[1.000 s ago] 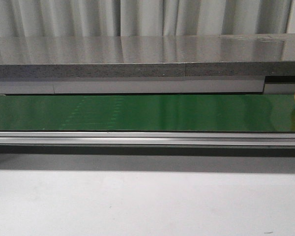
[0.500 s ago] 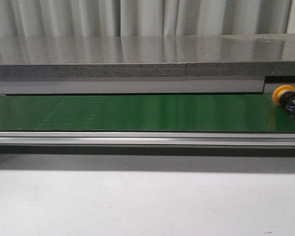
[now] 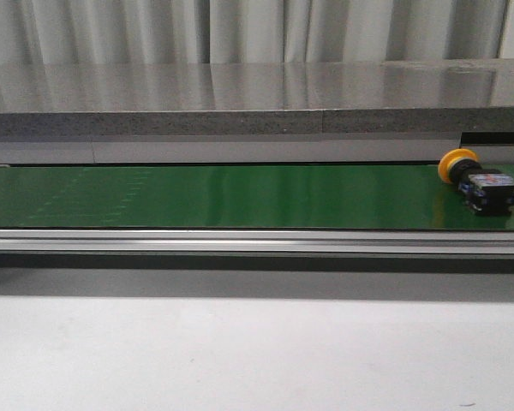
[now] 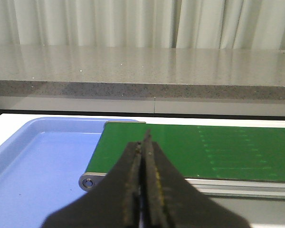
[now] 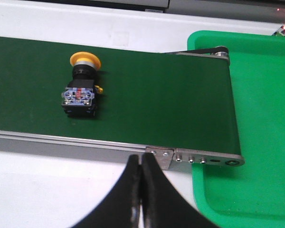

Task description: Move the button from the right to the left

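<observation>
The button (image 3: 478,181) lies on its side on the green conveyor belt (image 3: 240,197) near the right end, yellow cap toward the back, black body with red and blue marks toward the front. It also shows in the right wrist view (image 5: 81,89). My right gripper (image 5: 141,160) is shut and empty, in front of the belt's front rail and to the right of the button. My left gripper (image 4: 145,142) is shut and empty, at the belt's left end (image 4: 190,149). Neither gripper shows in the front view.
A blue tray (image 4: 33,161) sits at the belt's left end. A green tray (image 5: 256,118) sits at the belt's right end. A grey stone ledge (image 3: 240,103) runs behind the belt. White table surface (image 3: 240,351) lies in front.
The button has travelled leftward along the belt, from the right edge of the front view to fully in view. The grippers stay out of that view.
</observation>
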Action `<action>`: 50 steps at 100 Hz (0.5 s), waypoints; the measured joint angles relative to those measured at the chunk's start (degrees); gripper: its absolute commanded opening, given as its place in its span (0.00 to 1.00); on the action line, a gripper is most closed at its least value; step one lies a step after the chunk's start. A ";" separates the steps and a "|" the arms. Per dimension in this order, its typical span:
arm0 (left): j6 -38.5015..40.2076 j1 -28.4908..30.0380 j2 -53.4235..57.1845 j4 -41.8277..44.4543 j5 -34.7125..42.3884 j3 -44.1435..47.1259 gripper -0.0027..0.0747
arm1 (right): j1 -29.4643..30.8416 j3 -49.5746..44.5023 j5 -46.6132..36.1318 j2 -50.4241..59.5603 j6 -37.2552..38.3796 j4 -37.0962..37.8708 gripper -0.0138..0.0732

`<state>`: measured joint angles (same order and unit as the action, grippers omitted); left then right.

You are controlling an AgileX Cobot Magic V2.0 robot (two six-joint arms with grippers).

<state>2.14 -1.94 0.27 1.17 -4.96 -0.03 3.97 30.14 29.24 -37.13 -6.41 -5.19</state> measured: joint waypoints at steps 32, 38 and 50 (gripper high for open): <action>0.00 0.00 0.00 0.00 0.00 0.00 0.01 | 0.00 -8.46 -2.13 15.40 0.00 -0.33 0.08; 0.00 0.00 0.00 0.00 0.00 0.00 0.01 | 0.00 -9.51 -2.13 18.14 0.00 -0.26 0.08; 0.00 0.00 0.00 0.00 0.00 0.00 0.01 | 0.00 -11.38 -2.49 22.75 0.00 -0.35 0.08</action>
<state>2.14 -1.94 0.27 1.17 -4.96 -0.03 3.97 18.75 26.75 -14.38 -6.41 -5.54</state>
